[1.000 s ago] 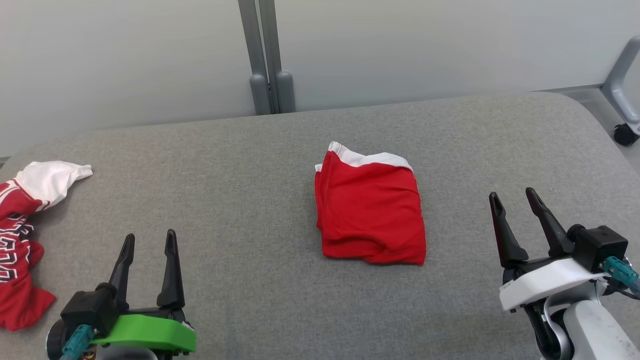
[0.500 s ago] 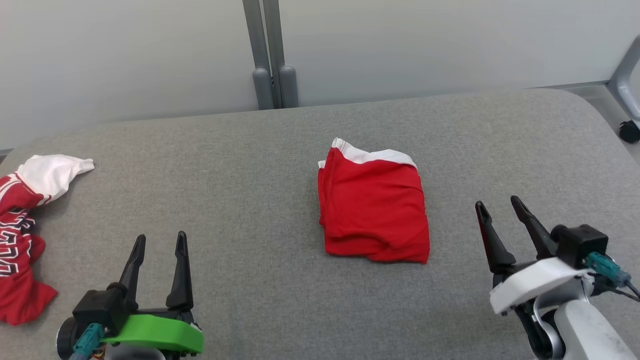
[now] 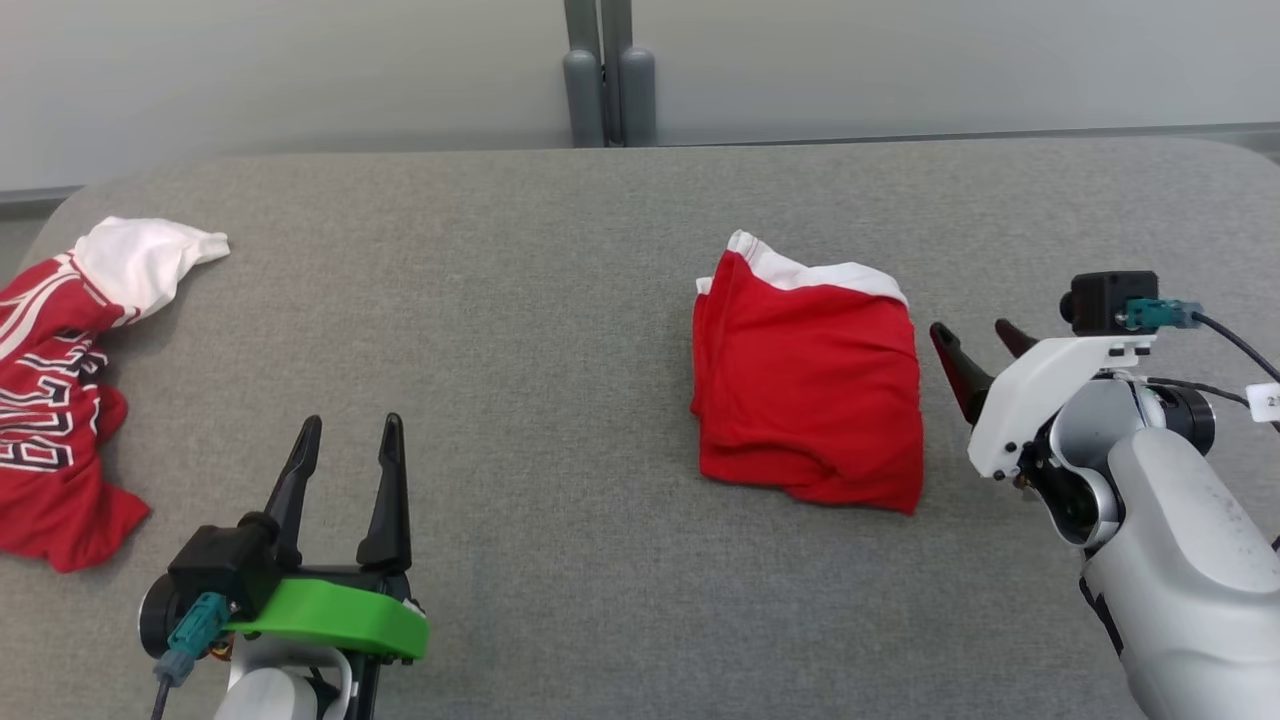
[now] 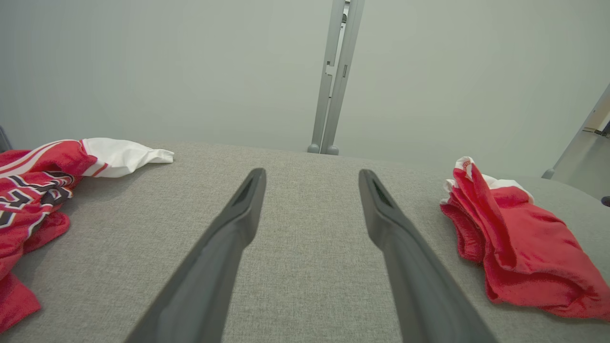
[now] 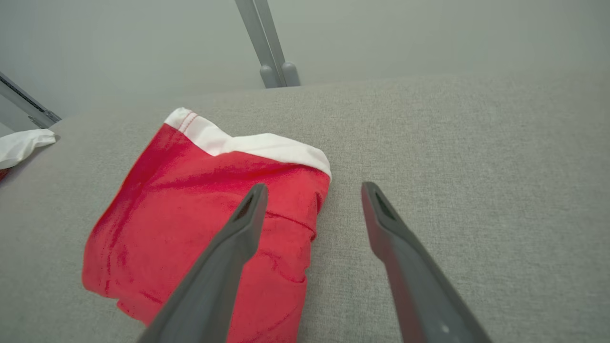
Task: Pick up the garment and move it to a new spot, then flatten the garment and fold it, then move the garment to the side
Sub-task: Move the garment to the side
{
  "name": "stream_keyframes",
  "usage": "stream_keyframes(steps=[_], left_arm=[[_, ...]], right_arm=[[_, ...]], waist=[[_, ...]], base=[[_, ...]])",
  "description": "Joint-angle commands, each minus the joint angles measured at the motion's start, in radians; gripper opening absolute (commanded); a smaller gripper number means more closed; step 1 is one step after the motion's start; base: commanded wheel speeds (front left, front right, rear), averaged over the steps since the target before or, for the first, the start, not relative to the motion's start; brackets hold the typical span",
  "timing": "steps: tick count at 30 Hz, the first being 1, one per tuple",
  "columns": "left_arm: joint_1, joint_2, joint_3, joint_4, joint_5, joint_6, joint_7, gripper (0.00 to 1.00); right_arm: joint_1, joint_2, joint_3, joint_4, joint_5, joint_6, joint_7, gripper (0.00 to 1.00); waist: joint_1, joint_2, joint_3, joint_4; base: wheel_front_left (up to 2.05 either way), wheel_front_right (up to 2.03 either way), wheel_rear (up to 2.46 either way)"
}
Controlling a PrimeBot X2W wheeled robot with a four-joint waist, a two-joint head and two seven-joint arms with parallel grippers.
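The folded red garment (image 3: 808, 395) sat on the grey fabric table (image 3: 520, 300), a bit off centre toward 3 o'clock in the head view, with its white band along its 12 o'clock edge. It looked folded into a rough rectangle, slightly rumpled at the 6 o'clock end.

The right gripper (image 3: 968, 328) was just beside the garment at its 3 o'clock side, fingers spread wide and holding nothing. From the right wrist camera one finger lined up over the garment's edge, but I couldn't tell if it was touching the cloth.

The left gripper (image 3: 352, 420) was down around 7 o'clock, also spread wide and empty, well apart from the garment. A crumpled red and white jersey (image 3: 60, 400) lay at the table's 9 o'clock edge, and a grey post (image 3: 610, 90) stood behind at 12 o'clock.
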Motion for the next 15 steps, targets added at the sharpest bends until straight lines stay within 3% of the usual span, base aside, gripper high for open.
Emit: stream_keyframes(steps=[1, 8, 15], left_arm=[[-0.021, -0.005, -0.001, 0.005, -0.005, -0.003, 0.001, 1.00], [-0.049, -0.013, -0.007, 0.017, -0.004, -0.011, 0.000, 1.00], [-0.076, -0.024, -0.008, 0.028, 0.001, -0.022, 0.000, 1.00]], right_arm=[[-0.019, -0.001, 0.005, 0.030, -0.003, 0.000, 0.039, 1.00], [-0.096, 0.020, -0.026, 0.179, 0.056, 0.000, 0.167, 1.00], [-0.153, 0.049, -0.051, 0.290, 0.077, 0.000, 0.182, 0.99]], waist=[[0.0000, 0.0000, 0.041, 0.046], [0.0000, 0.0000, 0.083, 0.085], [0.0000, 0.0000, 0.121, 0.101]], base=[[0.00, 0.00, 0.00], [0.00, 0.00, 0.00], [0.00, 0.00, 0.00]])
